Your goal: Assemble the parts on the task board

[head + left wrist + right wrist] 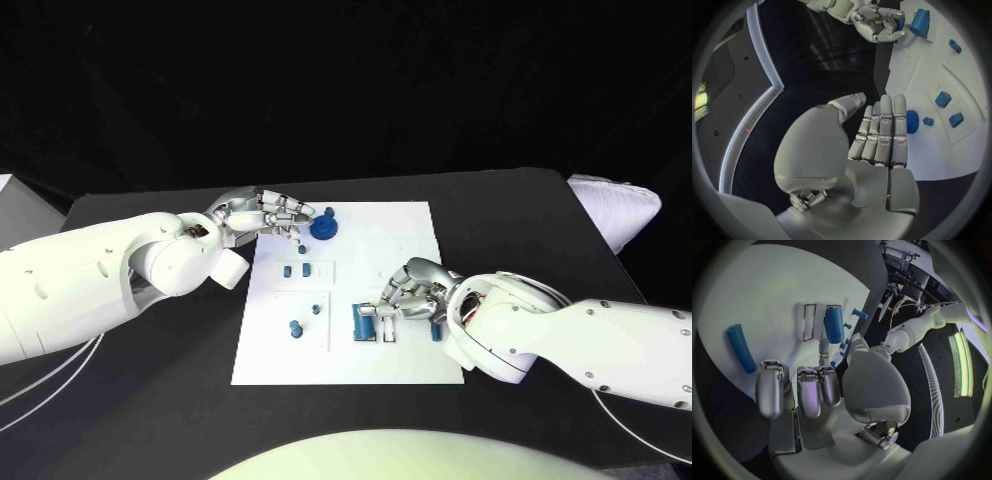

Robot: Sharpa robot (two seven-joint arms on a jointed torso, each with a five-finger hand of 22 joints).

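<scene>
Parts (294, 327) are lying scattered on the white task board (404, 225) at the middle of the black desk (144, 400). The left hand (267, 216) is hovering with fingers (882, 125) straight, holding nothing, beside a round blue part (325, 227). The right hand (411, 292) is curling its fingers (770, 390) over a blue cylinder (834, 324); it is not gripping it.

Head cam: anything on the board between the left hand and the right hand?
Yes: two small blue pegs in an outlined box on the white task board, between left hand and right hand.
</scene>
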